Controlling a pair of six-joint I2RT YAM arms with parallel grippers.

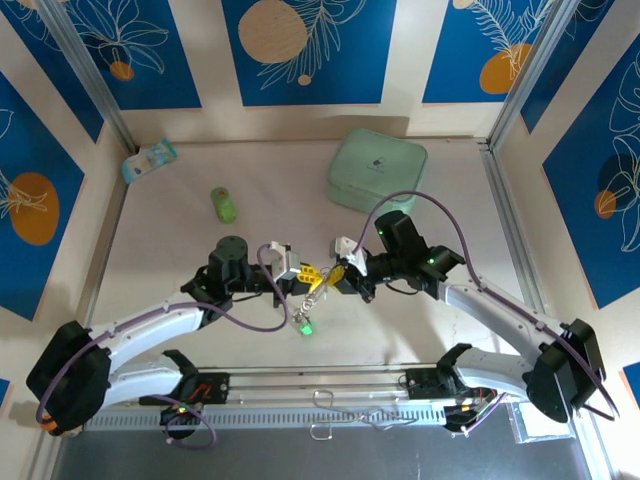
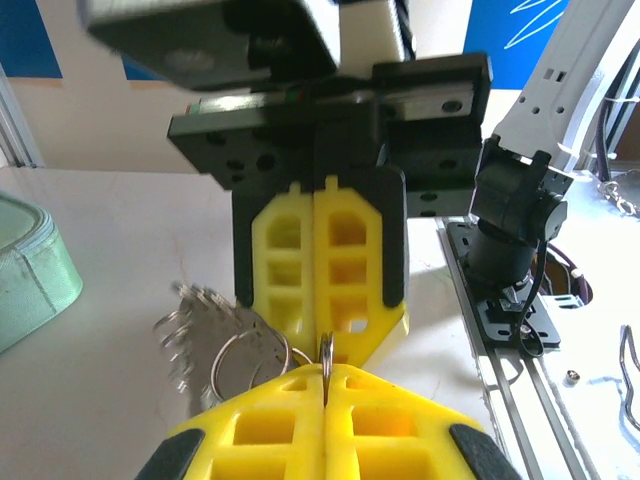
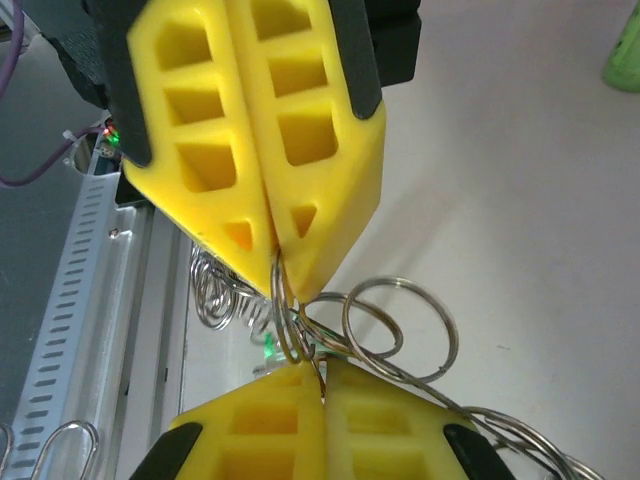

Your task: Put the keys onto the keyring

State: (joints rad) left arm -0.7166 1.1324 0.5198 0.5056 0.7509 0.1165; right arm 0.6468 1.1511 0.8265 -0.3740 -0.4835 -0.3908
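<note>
Both grippers meet tip to tip above the middle of the table. My left gripper point(image 1: 306, 272) point(image 2: 326, 385) is shut on a thin silver ring of the keyring point(image 2: 326, 352), seen edge-on between its yellow fingers. My right gripper point(image 1: 338, 275) point(image 3: 322, 385) is shut on the opposite side of that same ring point(image 3: 282, 300). More silver loops point(image 3: 400, 325) and a coiled, beaded stretch point(image 3: 215, 290) hang off it to the sides. A key with a green head point(image 1: 305, 325) dangles below the grippers; a green glint of it point(image 3: 266, 346) shows behind the rings.
A mint-green rounded case point(image 1: 375, 168) sits at the back right. An upright green cylinder point(image 1: 224, 205) and a pale packet point(image 1: 148, 160) stand back left. A metal rail point(image 1: 320, 385) with wire hooks runs along the near edge.
</note>
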